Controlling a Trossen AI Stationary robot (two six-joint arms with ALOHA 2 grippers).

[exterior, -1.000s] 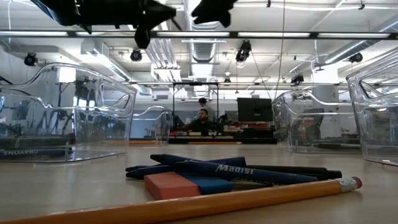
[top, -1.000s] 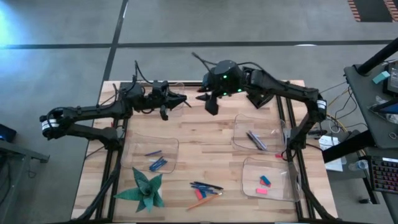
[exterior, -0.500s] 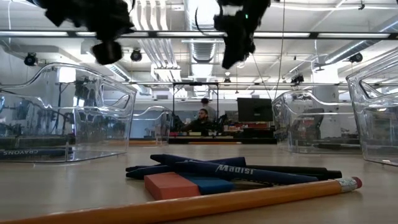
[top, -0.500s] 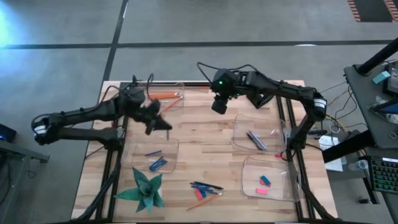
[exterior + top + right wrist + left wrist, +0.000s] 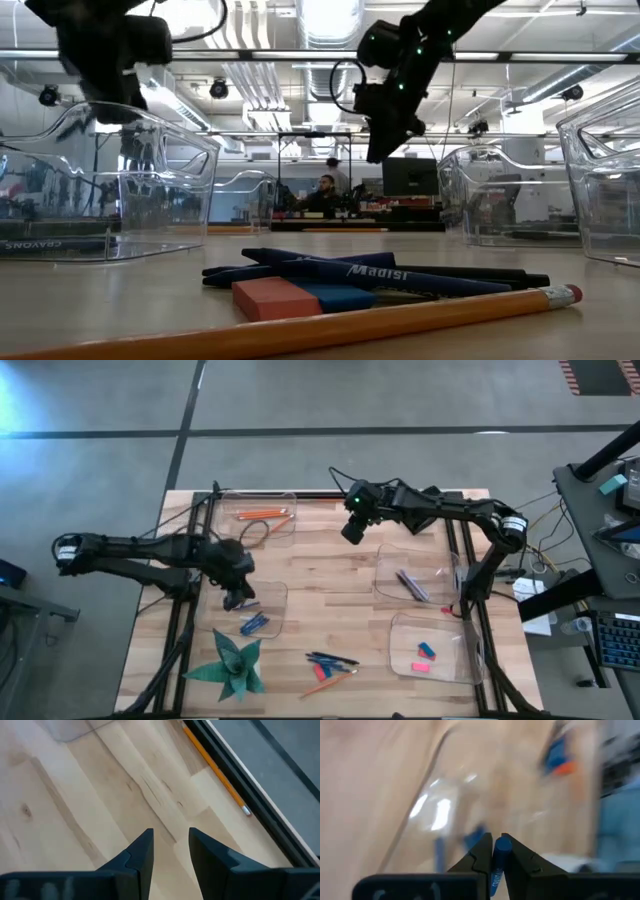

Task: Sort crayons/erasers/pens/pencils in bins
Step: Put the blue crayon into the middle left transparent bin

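Over crayon bin [image 5: 252, 605], left tool [image 5: 236, 600] gripping crayon [image 5: 500, 857]

Orange pencils [image 5: 262, 514]; blue crayons [image 5: 253, 625]; green star [image 5: 233, 662].

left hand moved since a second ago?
Yes. In the high view the left hand, shut on a crayon, has swung from beside the pencil bin at the far edge to over the crayon bin.

Wooden table [image 5: 330, 585], four bins [image 5: 418, 574], green star [image 5: 233, 663], loose pens [image 5: 332, 659], pencil [image 5: 322, 685]
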